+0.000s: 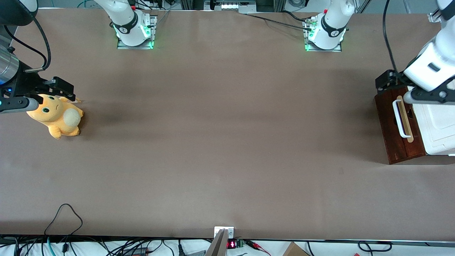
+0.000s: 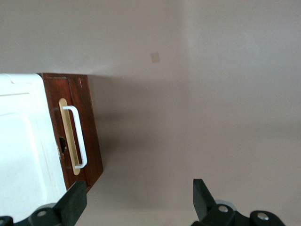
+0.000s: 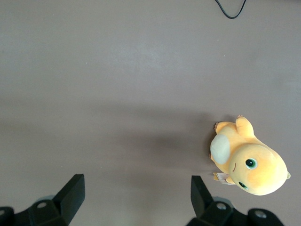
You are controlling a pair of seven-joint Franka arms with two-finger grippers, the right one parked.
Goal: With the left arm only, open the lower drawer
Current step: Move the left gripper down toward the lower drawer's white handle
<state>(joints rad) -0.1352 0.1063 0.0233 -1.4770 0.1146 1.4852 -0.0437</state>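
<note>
Lower drawer closed; gripper spread wide above it, empty.

Dark reddish-brown wooden lower drawer (image 1: 398, 128) with white U-shaped bar handle (image 2: 77, 136) on a pale wood strip, seated at the working arm's end of the brown table (image 1: 220, 142), flush in a white plastic box cabinet (image 1: 439, 126). Small black two-finger gripper (image 2: 138, 200) of the large white jointed left arm (image 1: 432, 65) poised above the drawer front, clear of the handle; fingers (image 2: 75, 202) set far apart, jaws holding nothing, bare tabletop between them. One finger over the drawer's corner, the other over open table. Yellow-orange plush toy (image 1: 57, 117) well apart, toward the parked arm's end.
</note>
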